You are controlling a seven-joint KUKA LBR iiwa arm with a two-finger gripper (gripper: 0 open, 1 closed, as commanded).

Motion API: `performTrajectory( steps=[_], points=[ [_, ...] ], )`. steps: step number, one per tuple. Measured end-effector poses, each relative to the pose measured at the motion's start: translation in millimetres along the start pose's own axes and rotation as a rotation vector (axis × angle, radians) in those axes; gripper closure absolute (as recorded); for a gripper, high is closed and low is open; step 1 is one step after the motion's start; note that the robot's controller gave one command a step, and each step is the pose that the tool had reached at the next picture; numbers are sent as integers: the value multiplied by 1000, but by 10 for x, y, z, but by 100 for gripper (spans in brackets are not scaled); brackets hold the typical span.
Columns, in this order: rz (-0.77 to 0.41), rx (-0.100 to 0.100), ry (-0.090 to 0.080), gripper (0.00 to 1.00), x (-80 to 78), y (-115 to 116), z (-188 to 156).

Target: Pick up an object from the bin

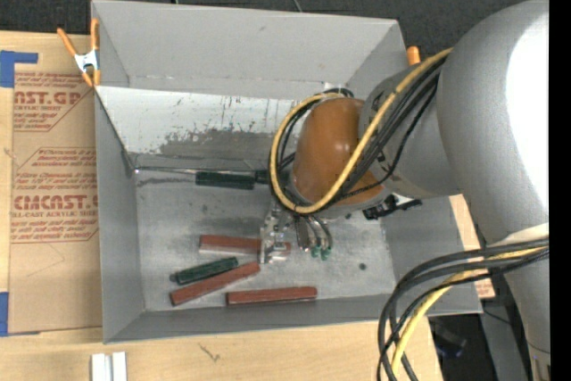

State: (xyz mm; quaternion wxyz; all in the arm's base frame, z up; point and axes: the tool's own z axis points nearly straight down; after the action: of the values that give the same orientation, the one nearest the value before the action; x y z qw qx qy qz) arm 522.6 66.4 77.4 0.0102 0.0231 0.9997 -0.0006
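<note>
- My end effector [293,244] is down low in the grey metal bin [119,263], close to the floor and just toward 4 o'clock from its middle.
- Whether it is spread or pressed together I cannot tell; my orange wrist cover [326,147] and looped cables hang over it.
- I see nothing lifted clear of the floor, so I judge the pick as not yet made: closing on something, raising it and carrying it out are all left to do.
- The nearest thing is a short reddish-brown bar [227,243], whose right end lies just beside my end effector at its 9 o'clock. It looks flat, straight-edged and matt, like wax or hard plastic.
- At 7 o'clock lies a longer reddish-brown bar [214,285], tilted, with a dark green bar [205,270] just beside it on the upper side.
- At 6 o'clock a third reddish-brown bar [270,294] lies level along the near wall.
- At 10 o'clock, well apart, a dark green pen-like rod [225,179] lies against the foot of the far wall; it looks rounder and glossier.
- A small green bit [320,253] sits at 4 o'clock, too small to name.
- The bin floor is scuffed sheet metal, so I expect slim bars to slide on it.
</note>
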Motion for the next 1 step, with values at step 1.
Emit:
performTrajectory(
  steps=[1],
  points=[
    [55, 0, 19, 100, -38, -2, -1137]
  ],
)
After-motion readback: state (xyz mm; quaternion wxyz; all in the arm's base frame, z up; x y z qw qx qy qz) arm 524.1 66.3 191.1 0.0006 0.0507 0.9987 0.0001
